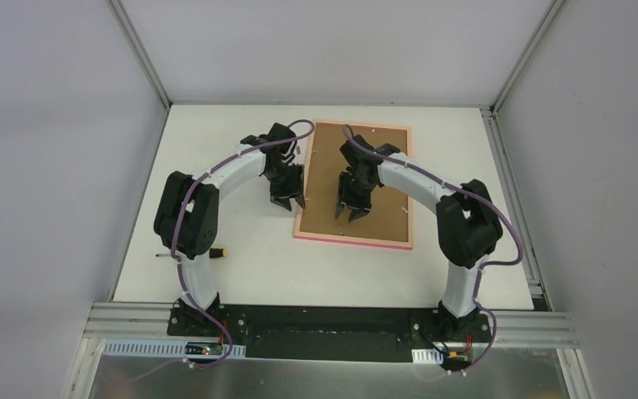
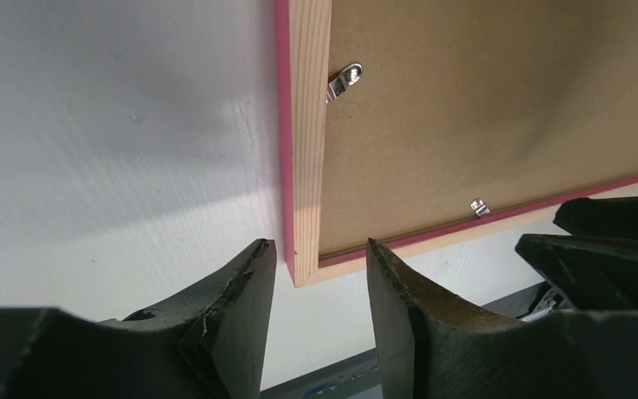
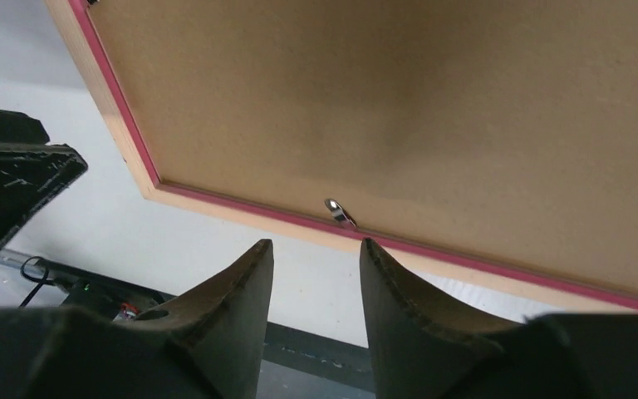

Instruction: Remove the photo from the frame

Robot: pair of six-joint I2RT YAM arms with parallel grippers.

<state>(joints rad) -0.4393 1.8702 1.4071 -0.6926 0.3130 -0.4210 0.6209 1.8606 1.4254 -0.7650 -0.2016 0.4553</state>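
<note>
**Top view.** The frame lies face down on the far middle of the white table, with its pink border all round and its brown back board facing up. The picture side is hidden. The left gripper hangs over the frame's left edge. The right gripper hangs over the board, toward the near edge. A small orange-tipped tool lies near the left arm, well apart from the frame.

**Left wrist view.** The left gripper has its jaws partly open with nothing between them. The frame's near-left corner shows in the gap. One finger is over bare table, and the other is over the frame's edge. I cannot tell whether they touch anything. One metal tab sits on the left rail and another on the near rail. Both overlap the board. The right gripper's fingers show at the right.

**Right wrist view.** The right gripper also has its jaws partly open and holds nothing. The near-rail tab sits just beyond the gap. The board is seated inside the pink border.
</note>
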